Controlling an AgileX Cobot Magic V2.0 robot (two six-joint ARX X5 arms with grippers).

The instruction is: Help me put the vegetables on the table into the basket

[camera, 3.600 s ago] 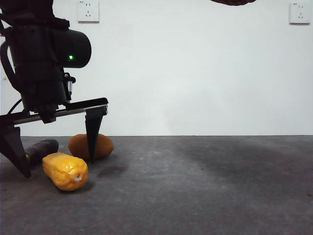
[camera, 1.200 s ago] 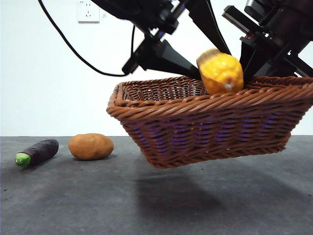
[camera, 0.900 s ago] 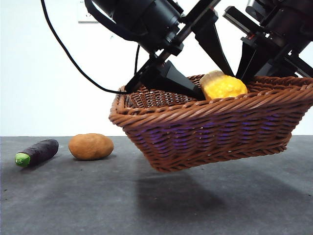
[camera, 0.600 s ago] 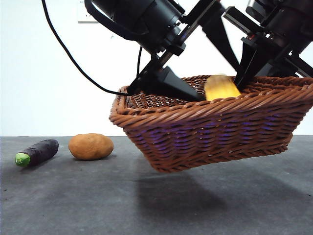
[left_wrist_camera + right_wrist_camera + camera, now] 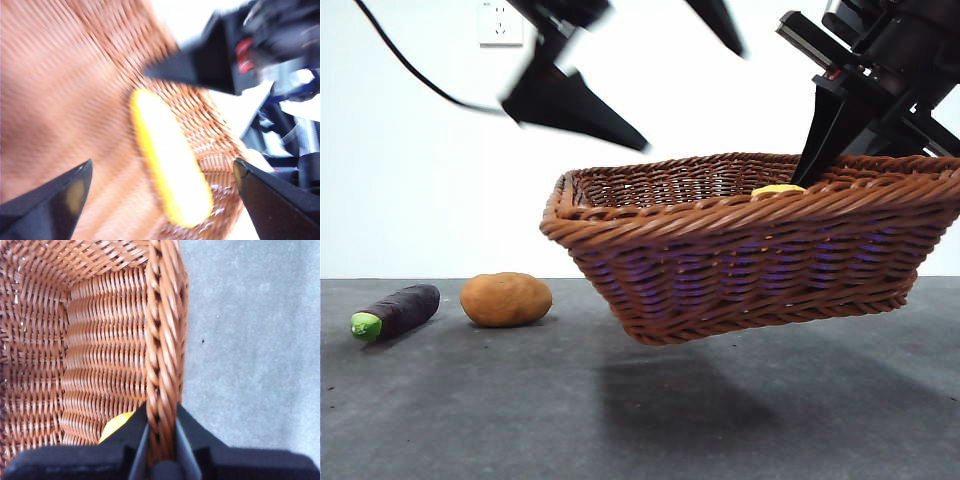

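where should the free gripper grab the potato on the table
Across the potato's narrow middle, coming straight down from above. It lies on its side, long axis level, apart from the eggplant, so both flanks are free. The left gripper is open; the right gripper clamps the basket rim.

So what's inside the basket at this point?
The corn cob lies inside the basket; from the front only its yellow top shows over the rim. The rest of the floor is hidden there.

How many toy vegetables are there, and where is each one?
3. The eggplant and the potato lie on the table; the corn cob lies inside the basket, barely showing over its rim.
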